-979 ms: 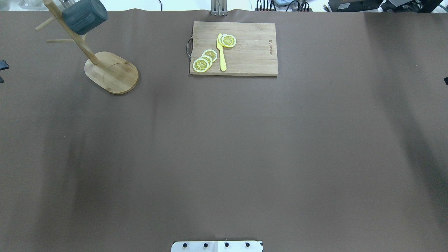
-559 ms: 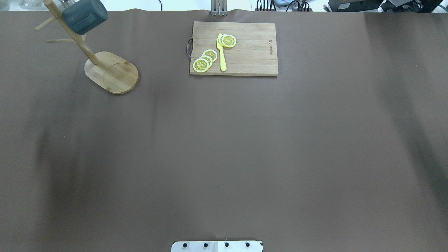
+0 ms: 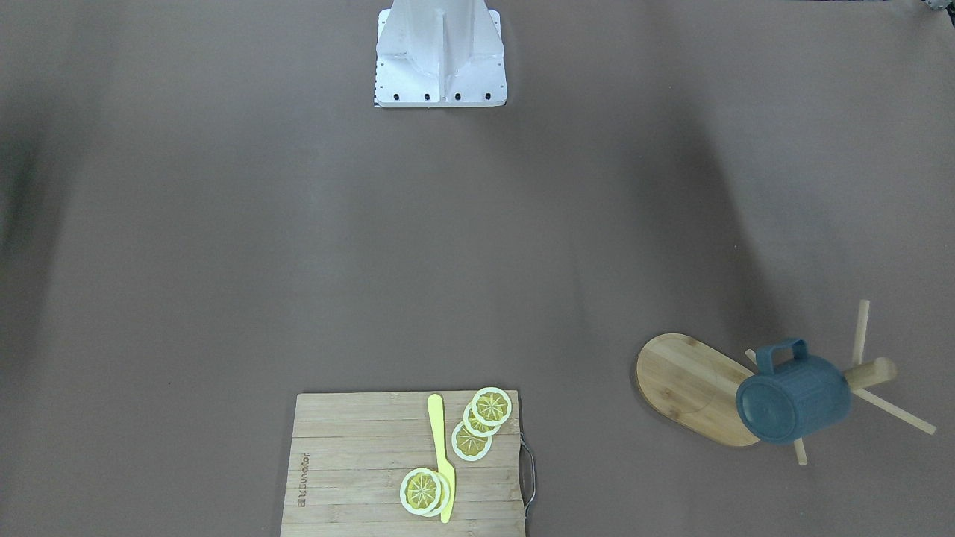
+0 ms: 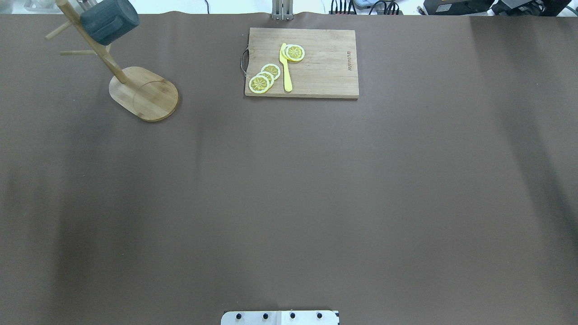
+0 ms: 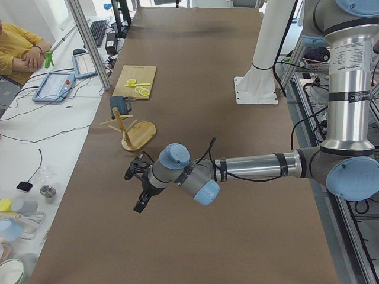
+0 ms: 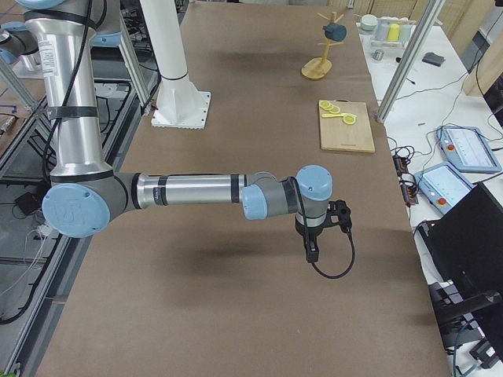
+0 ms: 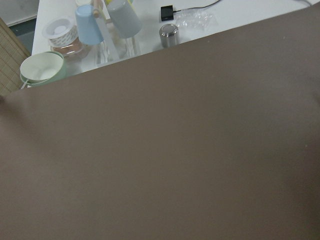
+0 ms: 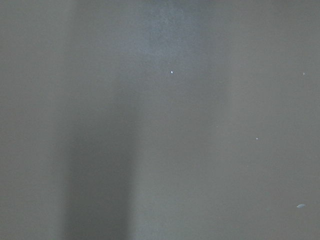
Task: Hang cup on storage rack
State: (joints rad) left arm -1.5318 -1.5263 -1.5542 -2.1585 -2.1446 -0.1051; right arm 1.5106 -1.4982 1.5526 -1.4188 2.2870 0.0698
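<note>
Currently the cup (image 3: 793, 403) hangs on the storage rack (image 3: 683, 384), up near the top of the post. It is tipped on its side with its closed bottom toward the front-facing camera and its loop handle uppermost. I cannot make out which peg carries it. The rack stands upright on its oval base at the far left corner of the bench (image 4: 289, 203), as the overhead view shows it.

The left pincer (image 5: 141, 204) points down over the bench, well apart from the rack. The right pincer (image 6: 313, 253) also points down, near the opposite end. Each shows in a side view only, so I cannot tell whether either is open or closed.

A cutting board (image 4: 316, 76) lies at the far middle of the bench, carrying lemon slices (image 4: 264, 77) and a yellow knife (image 4: 286, 72).
</note>
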